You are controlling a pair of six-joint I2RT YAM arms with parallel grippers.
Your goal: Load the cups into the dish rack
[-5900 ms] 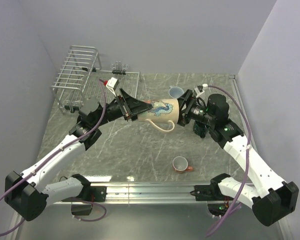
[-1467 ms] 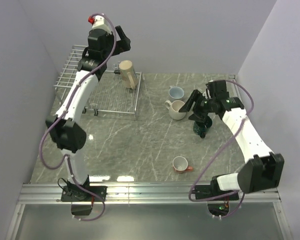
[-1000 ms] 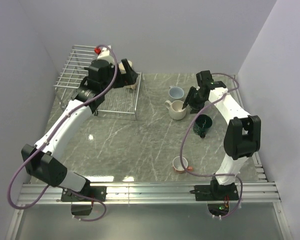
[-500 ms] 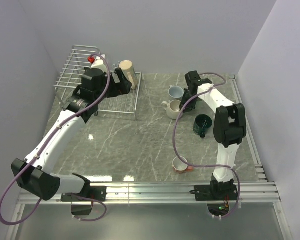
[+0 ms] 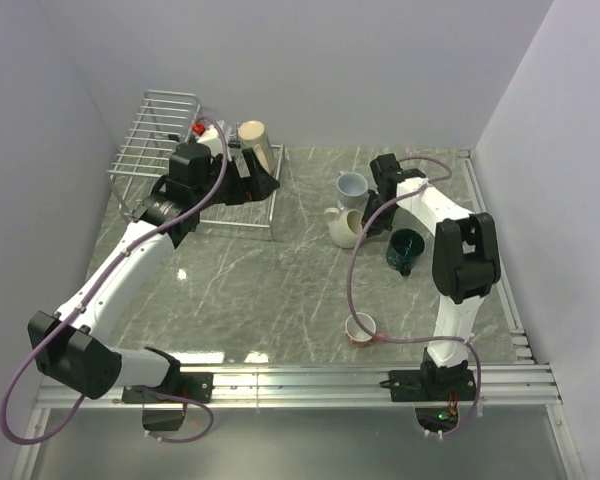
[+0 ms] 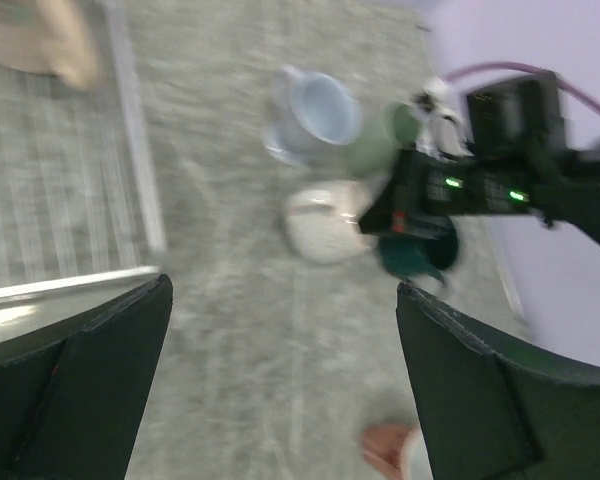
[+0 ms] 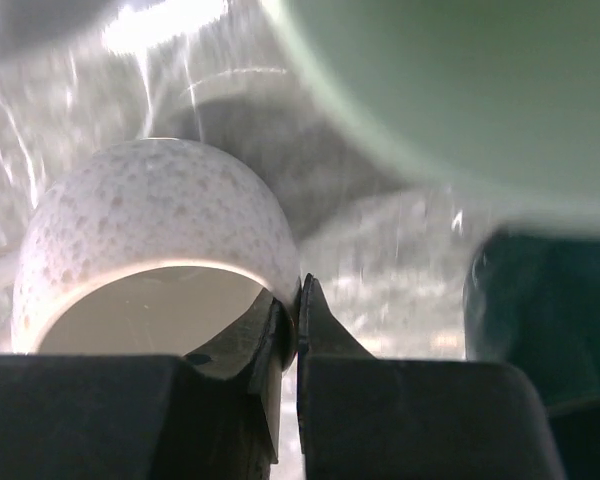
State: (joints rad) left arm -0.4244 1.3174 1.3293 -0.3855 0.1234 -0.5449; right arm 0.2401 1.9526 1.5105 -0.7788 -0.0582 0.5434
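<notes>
My right gripper [image 7: 298, 300] is shut on the rim of the cream-white cup [image 7: 150, 210], one finger inside and one outside. From above, that cup [image 5: 345, 228] sits tilted under the right gripper [image 5: 363, 218]. The pale blue cup [image 5: 350, 185] stands just behind it and the dark green cup [image 5: 407, 248] to its right. A pale green cup [image 7: 460, 90] shows close above in the right wrist view. The orange-red cup [image 5: 360, 327] stands near the front. The beige cup [image 5: 255, 140] leans in the dish rack [image 5: 272, 205]. My left gripper [image 5: 260, 178] hovers open at the rack's right edge, empty [image 6: 285, 400].
The rack's tall barred section [image 5: 155, 125] stands at the back left by the wall. Walls close in the table on the left, back and right. The right arm's cable [image 5: 355, 270] loops over the table between the cups.
The right gripper has closed on the cream-white cup's rim, and the cup has shifted slightly toward the front. The left gripper has moved a little right and lower beside the beige cup.
</notes>
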